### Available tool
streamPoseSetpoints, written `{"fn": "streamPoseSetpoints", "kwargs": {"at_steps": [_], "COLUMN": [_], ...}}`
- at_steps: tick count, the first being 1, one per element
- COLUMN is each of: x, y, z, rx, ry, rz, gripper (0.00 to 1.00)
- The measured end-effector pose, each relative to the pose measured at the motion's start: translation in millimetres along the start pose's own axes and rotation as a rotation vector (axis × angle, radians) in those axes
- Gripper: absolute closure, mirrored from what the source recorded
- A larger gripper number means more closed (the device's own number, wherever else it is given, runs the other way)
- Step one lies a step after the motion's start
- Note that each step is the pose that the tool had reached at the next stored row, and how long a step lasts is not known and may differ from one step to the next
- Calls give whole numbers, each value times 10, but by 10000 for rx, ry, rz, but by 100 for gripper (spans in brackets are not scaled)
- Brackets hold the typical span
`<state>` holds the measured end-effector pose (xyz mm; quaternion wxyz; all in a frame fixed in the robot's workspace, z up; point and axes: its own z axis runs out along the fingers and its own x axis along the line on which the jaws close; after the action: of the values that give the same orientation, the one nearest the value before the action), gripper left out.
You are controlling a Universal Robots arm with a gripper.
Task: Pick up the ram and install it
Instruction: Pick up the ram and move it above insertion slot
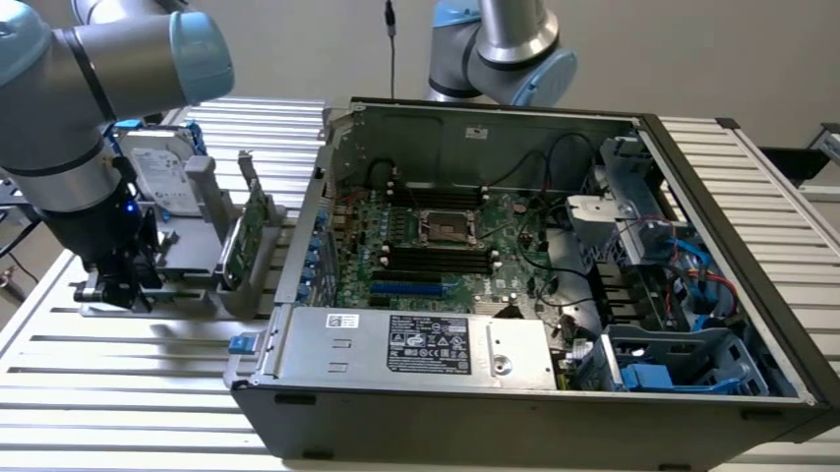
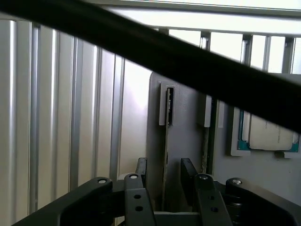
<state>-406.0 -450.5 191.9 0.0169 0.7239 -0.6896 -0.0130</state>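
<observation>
Two fingers (image 2: 189,170) of gripper (image 2: 164,164) spread apart, empty; ram (image 2: 165,150) stands edge-on between them in grey holder (image 2: 186,134).

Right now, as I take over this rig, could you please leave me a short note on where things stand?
Claw: open, low at the grey rack on the exterior view's left, one finger on each side of the ram; no grip yet.
Ram: standing edge-on in its rack slot, not lifted.
Computer case: open, motherboard exposed, to the exterior view's right of the rack.
Done: claw lined up around the ram.
Not yet done: gripping, lifting, and seating the ram in the motherboard.
</observation>
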Motion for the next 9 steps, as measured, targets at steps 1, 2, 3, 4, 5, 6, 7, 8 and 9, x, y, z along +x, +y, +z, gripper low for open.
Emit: {"fn": "streamPoseSetpoints", "kwargs": {"at_steps": [1,2,3,4,5,6,7,8,9], "x": [0,1,1,1,1,2,3,5,8], "y": [0,0,0,0,0,0,0,0,0], "z": [-1,-2,-4,-7,-7,-8,-10,-11,-12], "rx": [1,2,4,4,6,6,6,5,7], "ry": [-17,-35,-57,-81,-100,-120,-138,-156,-178], "rz": [15,30,44,56,70,86,103,120,139], "gripper": [58,58,58,58,58,58,58,58,58]}}
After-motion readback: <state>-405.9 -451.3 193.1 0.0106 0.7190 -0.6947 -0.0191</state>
